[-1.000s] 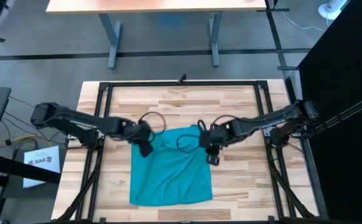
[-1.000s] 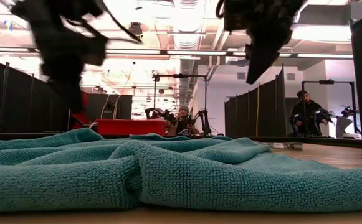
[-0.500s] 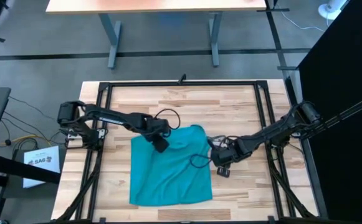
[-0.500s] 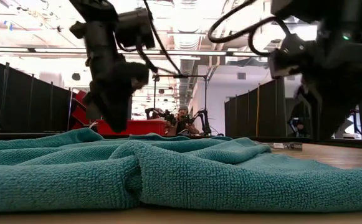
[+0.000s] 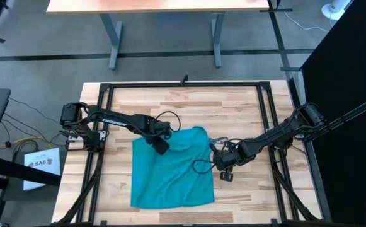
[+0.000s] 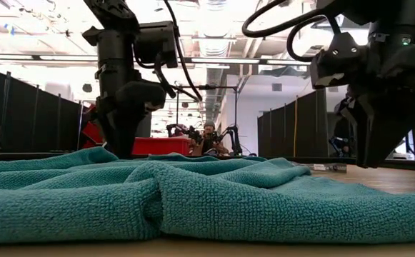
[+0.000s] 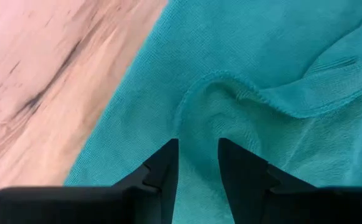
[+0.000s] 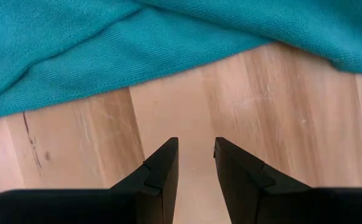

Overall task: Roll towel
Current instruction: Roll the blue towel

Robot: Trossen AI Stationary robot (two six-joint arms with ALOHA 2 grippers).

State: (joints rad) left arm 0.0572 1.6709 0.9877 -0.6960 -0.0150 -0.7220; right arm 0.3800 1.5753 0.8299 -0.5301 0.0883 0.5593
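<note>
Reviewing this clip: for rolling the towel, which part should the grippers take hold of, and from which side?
Probably the towel's far edge, where the left arm already is. The left gripper sits over a raised fold near the far-left corner, fingers slightly apart, so pinching straight down there looks easiest. The right gripper is over bare table just off the towel's right edge and would need to come in sideways to that hem.

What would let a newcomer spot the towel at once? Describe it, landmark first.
Start at the wooden table inside the black frame. On its near half, between the left pincer and the right pincer, lies the towel. It is the only soft, plain teal thing there, rumpled along its far edge.
</note>
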